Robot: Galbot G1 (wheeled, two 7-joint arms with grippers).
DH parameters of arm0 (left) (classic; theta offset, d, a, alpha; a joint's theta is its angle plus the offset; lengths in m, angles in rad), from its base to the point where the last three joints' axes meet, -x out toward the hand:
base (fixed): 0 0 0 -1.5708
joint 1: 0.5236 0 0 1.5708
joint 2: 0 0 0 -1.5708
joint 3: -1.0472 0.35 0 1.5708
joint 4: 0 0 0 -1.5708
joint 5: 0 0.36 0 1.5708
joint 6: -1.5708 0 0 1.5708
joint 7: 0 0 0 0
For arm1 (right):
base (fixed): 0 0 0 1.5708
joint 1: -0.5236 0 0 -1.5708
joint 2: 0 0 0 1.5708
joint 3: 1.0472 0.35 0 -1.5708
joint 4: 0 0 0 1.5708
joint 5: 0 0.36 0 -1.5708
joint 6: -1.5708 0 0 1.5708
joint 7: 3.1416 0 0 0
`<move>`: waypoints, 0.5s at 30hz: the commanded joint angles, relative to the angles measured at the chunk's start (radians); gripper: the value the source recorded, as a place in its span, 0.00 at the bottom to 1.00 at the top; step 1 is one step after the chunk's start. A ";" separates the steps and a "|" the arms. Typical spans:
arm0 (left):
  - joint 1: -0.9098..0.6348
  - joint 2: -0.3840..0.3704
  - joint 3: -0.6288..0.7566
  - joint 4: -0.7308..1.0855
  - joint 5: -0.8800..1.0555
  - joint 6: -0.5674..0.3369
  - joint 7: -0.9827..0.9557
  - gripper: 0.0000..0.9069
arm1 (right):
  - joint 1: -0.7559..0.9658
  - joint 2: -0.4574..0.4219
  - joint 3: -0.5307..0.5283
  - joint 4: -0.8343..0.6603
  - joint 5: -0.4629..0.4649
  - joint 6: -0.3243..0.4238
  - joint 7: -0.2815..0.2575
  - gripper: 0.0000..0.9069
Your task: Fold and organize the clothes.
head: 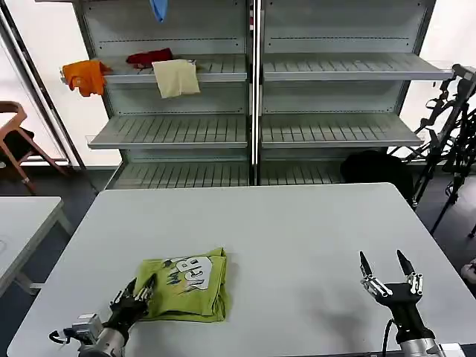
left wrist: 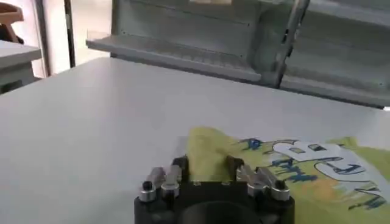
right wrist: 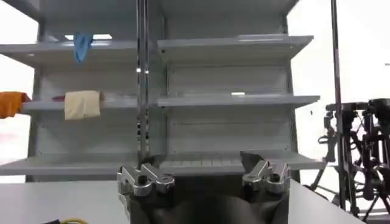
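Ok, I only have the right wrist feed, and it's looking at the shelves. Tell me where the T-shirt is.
Observer: The green T-shirt lies folded on the table, near the front edge on the robot's left, with the print facing up.
Operator: Give me the left gripper's position.
Observer: The left gripper is at the shirt's near left corner. Its fingers are open at the fabric's edge.
Operator: Now place my right gripper relative to the shirt.
Observer: The right gripper is open over bare table on the robot's right, well apart from the shirt.
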 commanded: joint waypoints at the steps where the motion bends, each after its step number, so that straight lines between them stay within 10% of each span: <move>1: 0.006 -0.004 0.009 0.001 -0.007 -0.019 0.006 0.00 | 0.008 0.001 -0.004 0.000 0.000 -0.001 0.000 1.00; 15: -0.007 0.074 -0.068 -0.077 -0.023 -0.095 -0.019 0.00 | 0.022 0.002 -0.011 0.001 -0.005 -0.008 0.000 1.00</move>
